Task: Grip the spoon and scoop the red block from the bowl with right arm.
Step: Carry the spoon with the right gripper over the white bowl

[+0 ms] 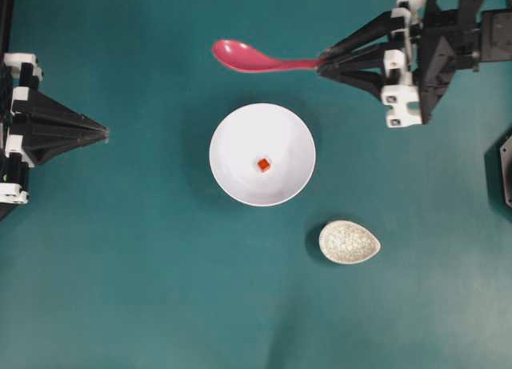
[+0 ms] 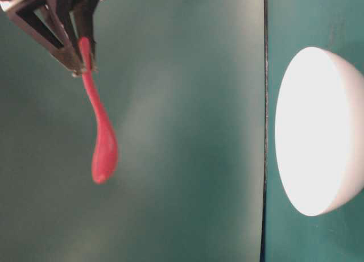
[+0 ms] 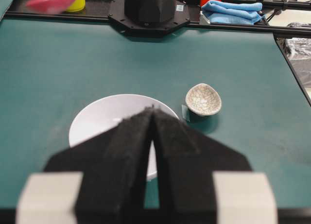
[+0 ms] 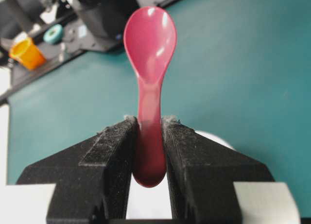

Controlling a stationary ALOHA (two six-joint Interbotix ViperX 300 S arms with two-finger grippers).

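My right gripper is shut on the handle end of the pink spoon, which sticks out to the left, above and behind the white bowl. In the right wrist view the spoon stands clamped between both fingers, its oval bowl pointing away. The tiny red block lies near the bowl's middle, apart from the spoon. The table-level view shows the spoon held well off the mat and the bowl to one side. My left gripper rests shut at the left edge, holding nothing.
A small speckled cream dish sits to the lower right of the bowl. The left wrist view shows an arm base, a blue cloth and a yellow cup beyond the mat's far edge.
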